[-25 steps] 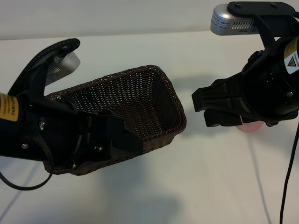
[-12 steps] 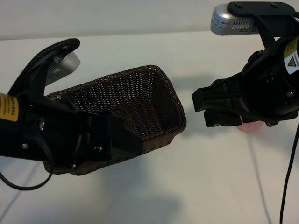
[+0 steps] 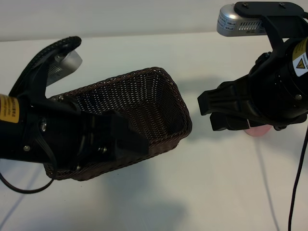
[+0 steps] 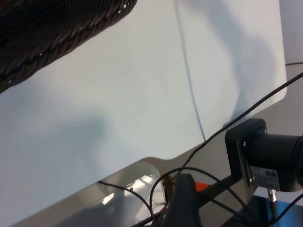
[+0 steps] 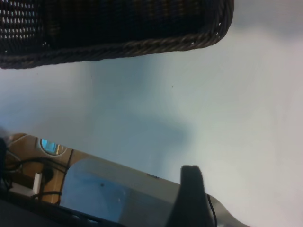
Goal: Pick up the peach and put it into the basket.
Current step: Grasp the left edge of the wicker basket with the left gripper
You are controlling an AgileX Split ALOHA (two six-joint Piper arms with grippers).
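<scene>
White matte surface (image 3: 216, 192) with soft grey shadows, pale wall (image 3: 120, 17) behind its far edge, black cables (image 4: 208, 175) trailing below its rounded corner

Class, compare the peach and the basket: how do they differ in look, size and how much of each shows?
The peach is pale pink; the basket is dark brown woven wicker. The peach is far smaller. The peach is mostly hidden under the right arm; the basket is largely visible. Both rest on the white table.

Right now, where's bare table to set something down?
Bare table runs along the front, below the basket and right claw. A narrower bare strip separates the two. The basket's left end is crowded by the left claw; the peach sits tucked under the right arm.
</scene>
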